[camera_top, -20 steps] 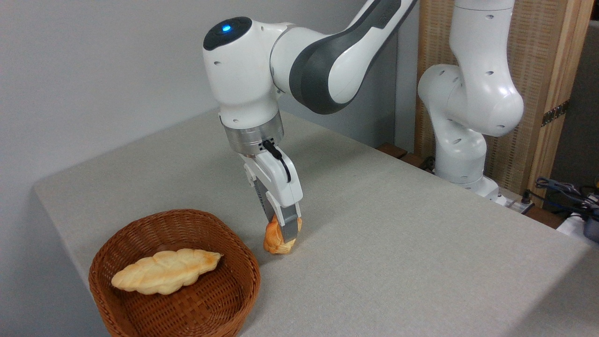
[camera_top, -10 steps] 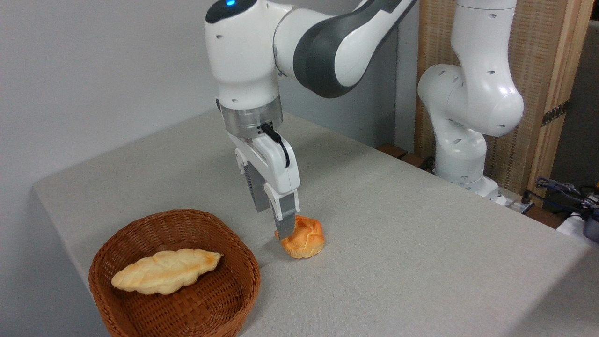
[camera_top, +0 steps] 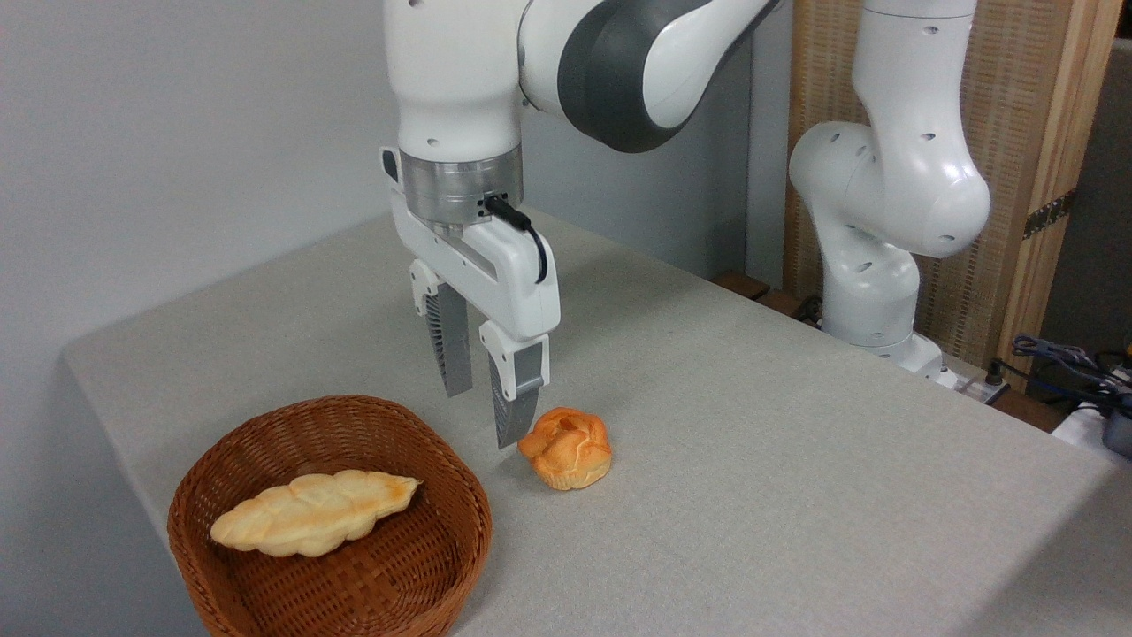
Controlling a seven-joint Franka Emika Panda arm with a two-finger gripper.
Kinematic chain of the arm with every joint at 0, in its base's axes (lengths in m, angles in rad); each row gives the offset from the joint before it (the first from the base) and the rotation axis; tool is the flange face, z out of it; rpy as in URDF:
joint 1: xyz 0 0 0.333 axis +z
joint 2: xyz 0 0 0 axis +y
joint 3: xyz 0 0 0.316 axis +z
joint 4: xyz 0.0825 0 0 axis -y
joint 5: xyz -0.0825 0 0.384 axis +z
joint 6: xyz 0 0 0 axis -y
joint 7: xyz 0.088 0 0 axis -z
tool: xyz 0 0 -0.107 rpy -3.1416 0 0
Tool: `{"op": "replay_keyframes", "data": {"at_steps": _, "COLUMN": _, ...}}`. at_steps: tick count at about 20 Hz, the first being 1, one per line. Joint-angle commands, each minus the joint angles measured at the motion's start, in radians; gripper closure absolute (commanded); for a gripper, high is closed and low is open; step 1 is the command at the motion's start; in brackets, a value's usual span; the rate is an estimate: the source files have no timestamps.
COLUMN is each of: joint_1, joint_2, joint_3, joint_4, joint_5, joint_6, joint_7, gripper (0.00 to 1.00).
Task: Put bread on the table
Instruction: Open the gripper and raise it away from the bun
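Since the earlier frame the gripper (camera_top: 483, 416) has let go of the bread (camera_top: 567, 448) and risen, its jaws now spread and empty. In the fixed camera view the bun rests on the table (camera_top: 752, 460), just right of the nearer fingertip and below it, beside the basket (camera_top: 265, 442).

Round golden-orange knotted bread (camera_top: 566, 448) rests upright on the grey-beige table (camera_top: 752, 460)

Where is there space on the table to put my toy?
The table is bare right of the bread, and behind the tool. It is crowded at the front left: basket, braided loaf, bread.
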Motion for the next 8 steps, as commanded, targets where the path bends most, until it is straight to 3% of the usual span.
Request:
{"op": "replay_keyframes", "data": {"at_steps": 1, "joint_1": -0.002, "joint_2": 0.027, "joint_3": 0.007, "joint_4": 0.040, "joint_5": -0.001, "joint_6": 0.005, "joint_7": -0.065, "gripper": 0.00}}
{"op": "replay_keyframes", "data": {"at_steps": 8, "joint_1": -0.002, "joint_2": 0.028, "joint_3": 0.025, "joint_4": 0.048, "joint_5": 0.024, "joint_6": 0.007, "joint_7": -0.056, "gripper": 0.00}}
